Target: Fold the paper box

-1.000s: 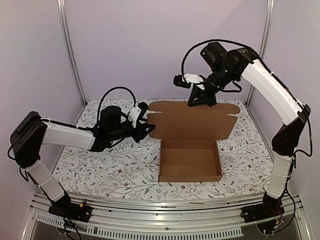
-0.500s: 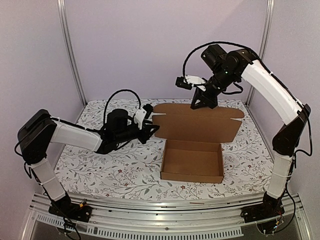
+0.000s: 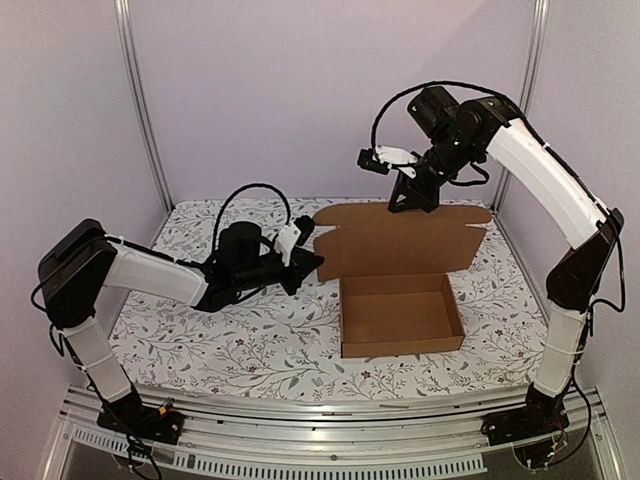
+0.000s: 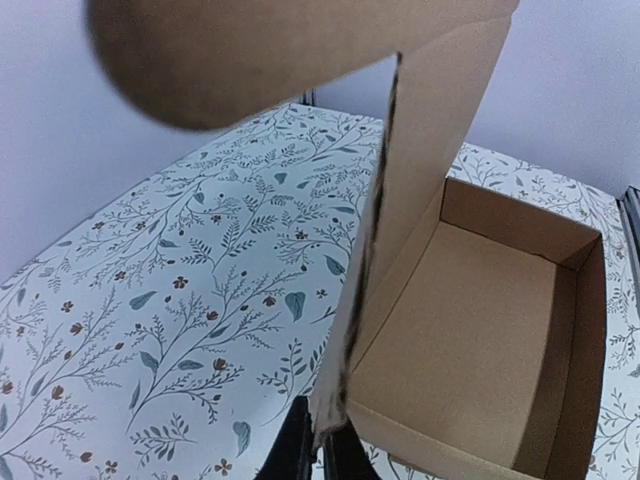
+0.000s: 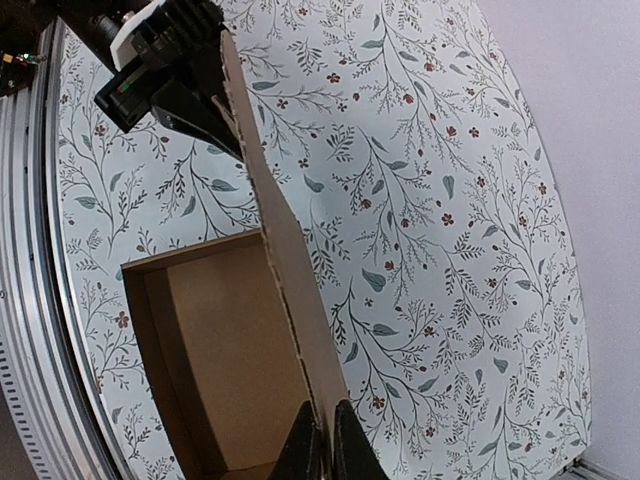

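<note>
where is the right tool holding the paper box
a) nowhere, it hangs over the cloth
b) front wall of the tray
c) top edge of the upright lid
c: the right tool is shut on the top edge of the paper box lid, which stands upright behind the tray.

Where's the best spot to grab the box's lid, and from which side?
The free top edge of the paper box lid, from above: it stands upright, a thin sheet that fingers can straddle. The right gripper pinches there; the left gripper pinches its left end.
</note>
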Robot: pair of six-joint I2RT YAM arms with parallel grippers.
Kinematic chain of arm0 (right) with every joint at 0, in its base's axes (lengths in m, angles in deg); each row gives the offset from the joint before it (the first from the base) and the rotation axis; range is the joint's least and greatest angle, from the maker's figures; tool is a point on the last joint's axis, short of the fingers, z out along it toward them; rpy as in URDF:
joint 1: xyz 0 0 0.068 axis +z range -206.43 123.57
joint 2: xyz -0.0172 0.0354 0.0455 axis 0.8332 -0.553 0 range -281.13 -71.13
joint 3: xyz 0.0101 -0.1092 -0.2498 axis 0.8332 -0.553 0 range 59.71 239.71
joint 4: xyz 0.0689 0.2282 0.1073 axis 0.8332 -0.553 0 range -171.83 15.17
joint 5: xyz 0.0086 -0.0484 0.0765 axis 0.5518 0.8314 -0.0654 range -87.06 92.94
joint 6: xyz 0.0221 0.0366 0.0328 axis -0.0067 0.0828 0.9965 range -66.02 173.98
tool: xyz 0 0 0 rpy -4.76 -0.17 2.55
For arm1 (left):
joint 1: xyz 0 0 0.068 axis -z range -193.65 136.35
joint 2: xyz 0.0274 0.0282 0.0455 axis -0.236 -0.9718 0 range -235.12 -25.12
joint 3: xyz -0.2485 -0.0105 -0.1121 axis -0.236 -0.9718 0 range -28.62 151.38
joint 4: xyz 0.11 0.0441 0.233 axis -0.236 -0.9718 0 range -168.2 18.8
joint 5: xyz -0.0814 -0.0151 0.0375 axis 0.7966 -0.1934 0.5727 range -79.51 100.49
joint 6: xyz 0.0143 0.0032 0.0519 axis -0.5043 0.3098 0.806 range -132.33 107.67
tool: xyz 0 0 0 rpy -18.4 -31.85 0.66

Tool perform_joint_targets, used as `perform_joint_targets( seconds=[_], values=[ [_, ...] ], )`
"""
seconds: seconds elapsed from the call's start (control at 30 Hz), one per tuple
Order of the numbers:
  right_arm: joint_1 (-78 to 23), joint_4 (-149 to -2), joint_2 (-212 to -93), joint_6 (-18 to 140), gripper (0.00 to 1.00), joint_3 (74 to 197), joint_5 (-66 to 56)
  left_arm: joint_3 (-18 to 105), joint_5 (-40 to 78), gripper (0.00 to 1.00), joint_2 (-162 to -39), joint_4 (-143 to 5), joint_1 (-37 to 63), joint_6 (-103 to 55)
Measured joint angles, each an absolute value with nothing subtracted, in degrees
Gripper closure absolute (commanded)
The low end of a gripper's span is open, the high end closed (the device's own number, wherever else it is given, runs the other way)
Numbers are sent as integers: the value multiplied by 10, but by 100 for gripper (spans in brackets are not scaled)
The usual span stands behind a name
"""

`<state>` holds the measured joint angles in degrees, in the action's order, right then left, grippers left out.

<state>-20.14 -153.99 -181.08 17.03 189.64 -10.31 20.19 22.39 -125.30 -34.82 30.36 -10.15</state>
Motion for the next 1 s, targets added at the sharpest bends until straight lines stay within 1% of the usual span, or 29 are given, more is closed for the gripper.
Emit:
perform_joint_targets(
  seconds=[0.1, 0.13, 0.27, 0.4, 0.43, 0.5, 0.7, 0.93, 0.97, 1.0],
  values=[
    [-201, -1536, -1811, 169, 95, 1896, -104, 186, 234, 61, -1241, -340, 311, -108],
    [-201, -1535, -1811, 168, 95, 1896, -107, 180, 236, 56, -1236, -335, 314, -110],
    [-200, -1533, -1811, 164, 95, 1894, -123, 156, 234, 47, -1217, -299, 320, -103],
    [-199, -1534, -1811, 155, 95, 1896, -142, 161, 225, 44, -1216, -294, 322, -63],
    [-200, -1534, -1811, 152, 95, 1897, -146, 165, 222, 45, -1219, -295, 321, -51],
    [-200, -1535, -1811, 148, 95, 1900, -157, 178, 220, 51, -1231, -295, 319, -31],
    [-199, -1533, -1816, 150, 94, 1906, -176, 213, 248, 78, -1259, -300, 313, -10],
    [-200, -1533, -1821, 176, 96, 1906, -180, 213, 235, 94, -1270, -287, 323, -52],
    [-200, -1533, -1821, 181, 96, 1906, -177, 213, 227, 100, -1271, -286, 327, -59],
    [-200, -1532, -1821, 186, 96, 1906, -173, 213, 212, 100, -1271, -287, 334, -66]
  ],
)
